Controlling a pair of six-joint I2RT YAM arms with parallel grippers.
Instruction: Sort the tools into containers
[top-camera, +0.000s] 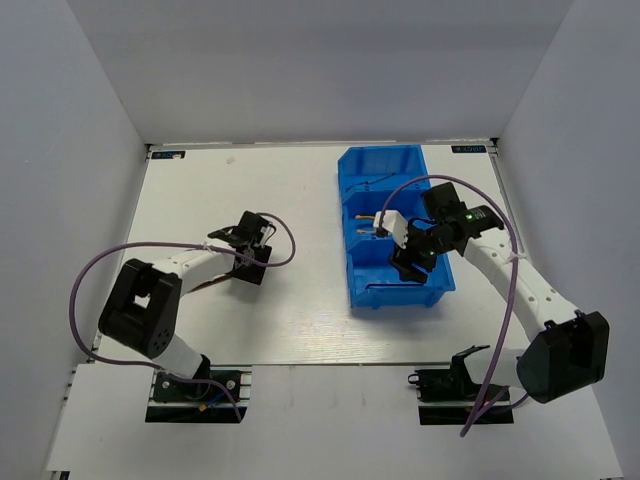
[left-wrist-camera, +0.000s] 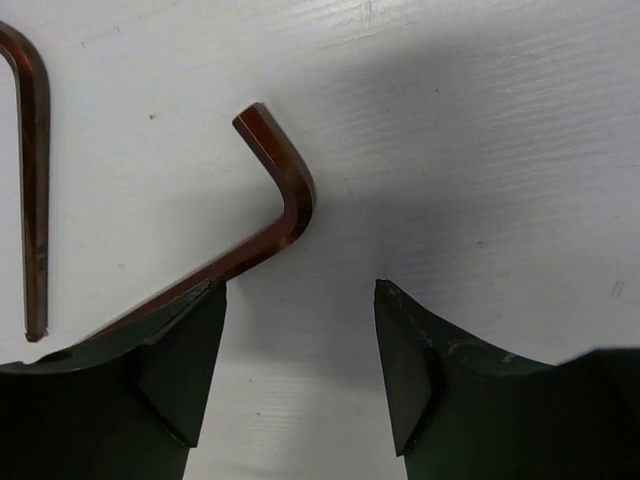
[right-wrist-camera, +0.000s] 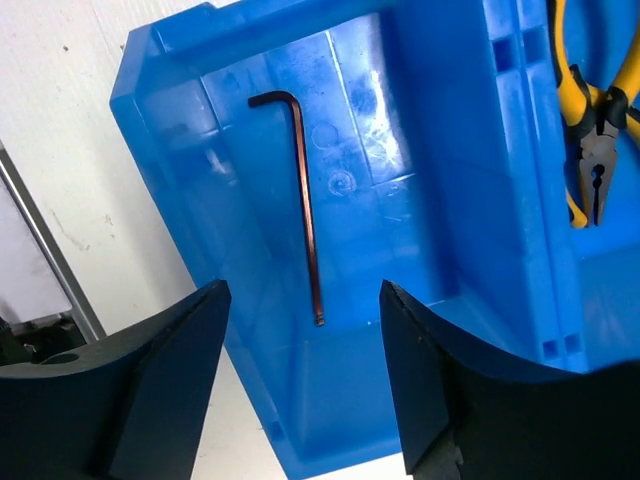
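A blue three-compartment bin (top-camera: 440, 282) stands right of the table's middle. Its near compartment holds one brown L-shaped hex key (right-wrist-camera: 305, 215). The middle compartment holds yellow-black pliers (right-wrist-camera: 592, 125), also seen in the top view (top-camera: 368, 222). My right gripper (right-wrist-camera: 303, 290) is open and empty, hovering over the near compartment (top-camera: 407, 262). Two more hex keys lie on the white table: one (left-wrist-camera: 285, 205) with its long arm running under my left finger (left-wrist-camera: 185, 360), another (left-wrist-camera: 35, 180) further left. My left gripper (left-wrist-camera: 300, 290) is open, low over the table (top-camera: 252, 262). No screwdriver shows clearly.
White walls enclose the table (top-camera: 300, 190) on three sides. Purple cables (top-camera: 90, 270) loop off both arms. The bin's far compartment (top-camera: 380, 170) holds a thin dark item that I cannot identify.
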